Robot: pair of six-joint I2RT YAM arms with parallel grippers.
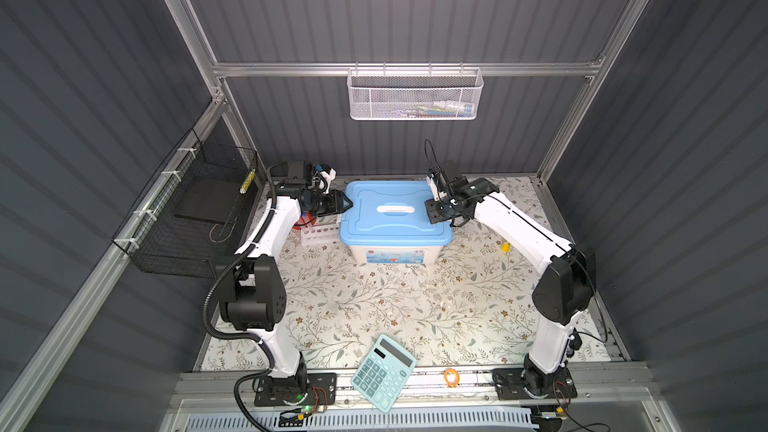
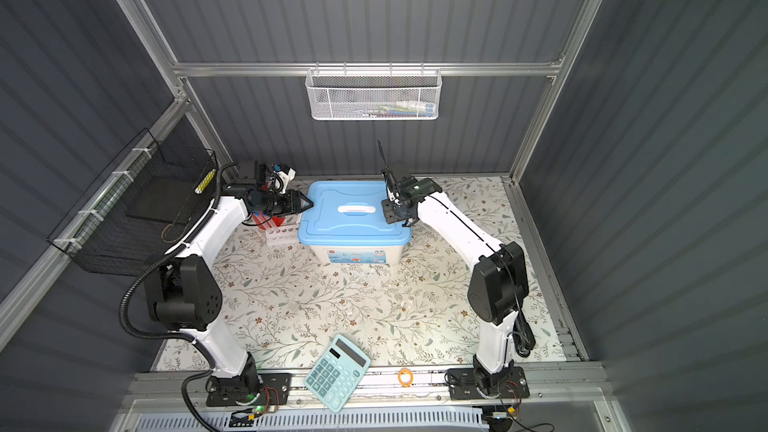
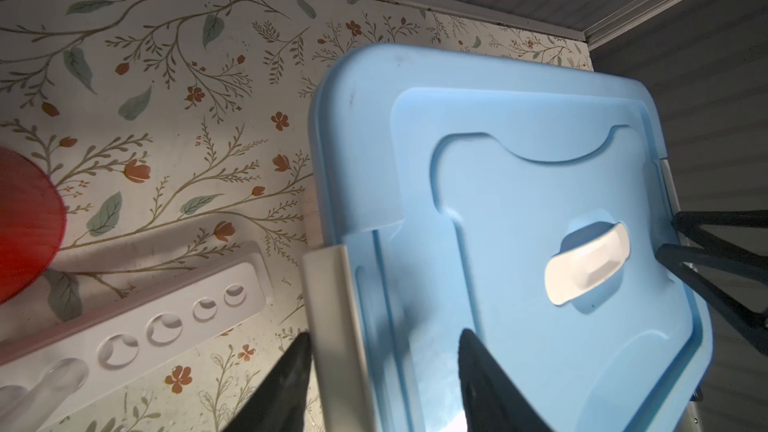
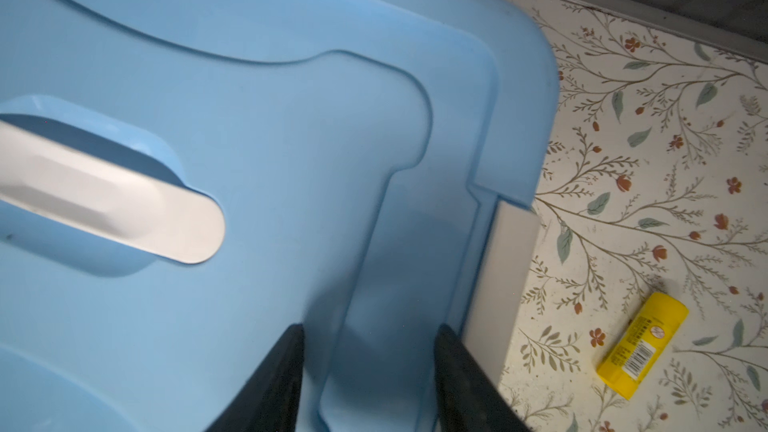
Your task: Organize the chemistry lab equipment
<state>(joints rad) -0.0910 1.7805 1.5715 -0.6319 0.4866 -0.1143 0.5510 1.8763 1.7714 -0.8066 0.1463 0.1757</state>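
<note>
A storage box with a light blue lid (image 1: 374,230) (image 2: 332,226) stands shut at the back middle of the table. My left gripper (image 1: 347,203) (image 3: 386,334) is open at the lid's left edge, its fingers either side of the white latch (image 3: 332,326). Opposite it, my right gripper (image 1: 430,211) (image 4: 370,328) is open over the lid's right edge, just inside the other white latch (image 4: 507,263). A white test tube rack (image 1: 318,232) (image 3: 145,326) lies left of the box with a clear tube (image 3: 54,376) in it. Something small and clear (image 1: 409,273) glints in front of the box.
A red cup (image 3: 25,222) stands behind the rack, under my left arm. A yellow tube (image 1: 505,247) (image 4: 640,342) lies right of the box. A teal calculator (image 1: 384,371) and an orange ring (image 1: 451,377) sit at the front edge. A white mesh basket (image 1: 415,95) hangs on the back wall and a black wire basket (image 1: 195,209) on the left.
</note>
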